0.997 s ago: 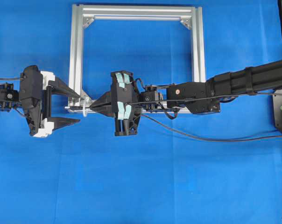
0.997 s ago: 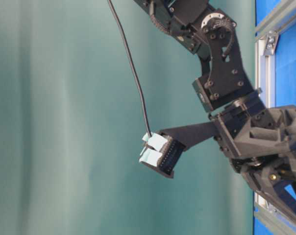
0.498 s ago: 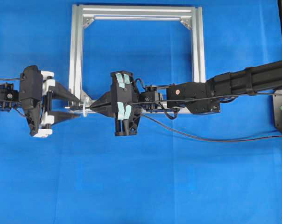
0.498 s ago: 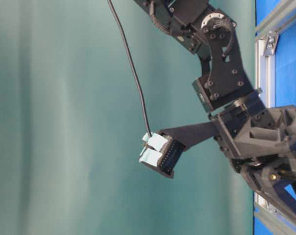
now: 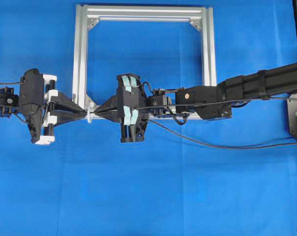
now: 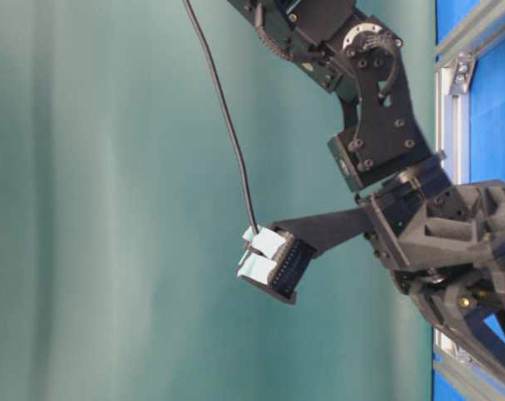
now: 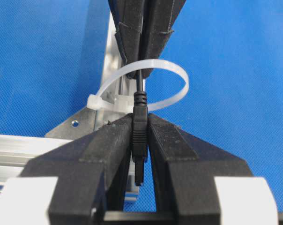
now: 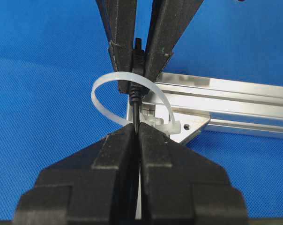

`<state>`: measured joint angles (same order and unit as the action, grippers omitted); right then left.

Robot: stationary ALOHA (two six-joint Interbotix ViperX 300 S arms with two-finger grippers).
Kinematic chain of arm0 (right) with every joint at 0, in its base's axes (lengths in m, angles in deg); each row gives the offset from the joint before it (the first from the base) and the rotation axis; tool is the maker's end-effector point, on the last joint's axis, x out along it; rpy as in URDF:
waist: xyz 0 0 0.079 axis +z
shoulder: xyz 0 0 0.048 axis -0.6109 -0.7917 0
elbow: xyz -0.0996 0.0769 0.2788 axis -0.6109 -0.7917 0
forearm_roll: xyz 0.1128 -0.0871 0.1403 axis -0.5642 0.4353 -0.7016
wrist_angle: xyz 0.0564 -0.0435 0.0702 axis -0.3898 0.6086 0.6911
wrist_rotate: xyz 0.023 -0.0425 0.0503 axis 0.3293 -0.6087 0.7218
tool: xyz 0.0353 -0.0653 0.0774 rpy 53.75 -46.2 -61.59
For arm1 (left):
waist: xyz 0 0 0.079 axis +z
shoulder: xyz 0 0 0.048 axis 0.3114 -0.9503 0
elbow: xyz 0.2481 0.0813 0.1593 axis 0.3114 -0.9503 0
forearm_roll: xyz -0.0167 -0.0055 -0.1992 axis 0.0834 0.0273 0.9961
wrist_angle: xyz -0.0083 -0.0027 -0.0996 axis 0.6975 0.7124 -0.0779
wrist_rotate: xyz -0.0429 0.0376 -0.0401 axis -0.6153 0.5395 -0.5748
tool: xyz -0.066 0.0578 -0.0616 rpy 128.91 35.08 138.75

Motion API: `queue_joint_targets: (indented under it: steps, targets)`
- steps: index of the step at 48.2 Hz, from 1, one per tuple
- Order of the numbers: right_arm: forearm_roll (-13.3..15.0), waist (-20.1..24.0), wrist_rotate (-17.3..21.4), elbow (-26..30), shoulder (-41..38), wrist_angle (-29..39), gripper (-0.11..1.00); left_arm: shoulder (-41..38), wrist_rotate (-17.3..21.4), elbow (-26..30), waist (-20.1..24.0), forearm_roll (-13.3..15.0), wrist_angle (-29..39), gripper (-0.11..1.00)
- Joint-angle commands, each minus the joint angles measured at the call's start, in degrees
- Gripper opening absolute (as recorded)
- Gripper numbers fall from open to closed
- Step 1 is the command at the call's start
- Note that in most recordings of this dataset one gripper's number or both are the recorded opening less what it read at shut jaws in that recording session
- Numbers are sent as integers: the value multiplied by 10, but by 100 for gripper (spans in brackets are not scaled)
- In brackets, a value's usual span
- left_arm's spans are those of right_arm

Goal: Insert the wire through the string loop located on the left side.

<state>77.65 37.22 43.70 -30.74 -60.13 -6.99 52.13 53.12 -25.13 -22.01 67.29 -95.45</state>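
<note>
**Left tool closes on plug at the loop: handover in progress**

Since the earlier frame the left tool [image 5: 82, 112] has gone from spread wide to pressed in on the plug end of the wire [image 7: 139, 123]; the right arm and the aluminium frame [image 5: 81, 59] show no change of place.

Findings, current state:
- The left tool pinches the ribbed black plug between its two fingers [image 7: 108, 150], as the left wrist view shows plainly. The plug's tip points back toward that tool's palm.
- The right tool [image 8: 136, 133] is pressed together on the thin cable just behind the plug, on the right of the loop.
- The string loop [image 7: 172, 79], a whitish translucent band fixed at the near left corner of the frame, stands upright between the two tools. The wire already passes through it; the plug lies on its left side.
- The rest of the wire trails away rightward over the blue tabletop [image 5: 148, 196], beneath the right arm.

Governing relation: the wire's long axis runs left to right, square through the loop's opening, in line with both tools. The left tool is on the plug side and is the one placed to draw it through.

Judgement: the next move likely calls for the right tool to let go, then a straight pull leftward. A skewed pull could drag the loop sideways.
</note>
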Motion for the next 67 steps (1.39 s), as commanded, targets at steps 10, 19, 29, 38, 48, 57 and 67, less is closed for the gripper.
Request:
queue_joint_targets:
  steps: [10,19,29,38,48,57,67]
  targets:
    - [-2,1,4,11,12,-3,14,10,0,2,-2,-1,5,8]
    - [-12,1,5,11,12,-3,69,10,0,2,-1,-1,7,8]
    - [-14,2,5,11,13,-3,96,11,0,1,-1,-1,7,8]
    - [-14,2,5,10,13,-3,97,41,-4,-25,-1,-1,7,8]
    - [-13,2,4,10,13,-3,97,105,-18,-67,-2,-1,31,8]
    - [-14,1,4,10,13,-3,97,171,-25,-71,-5,-1,87,8]
    - [-14,1,4,9,13,-3,97,260,-26,-54,-5,-1,205,8]
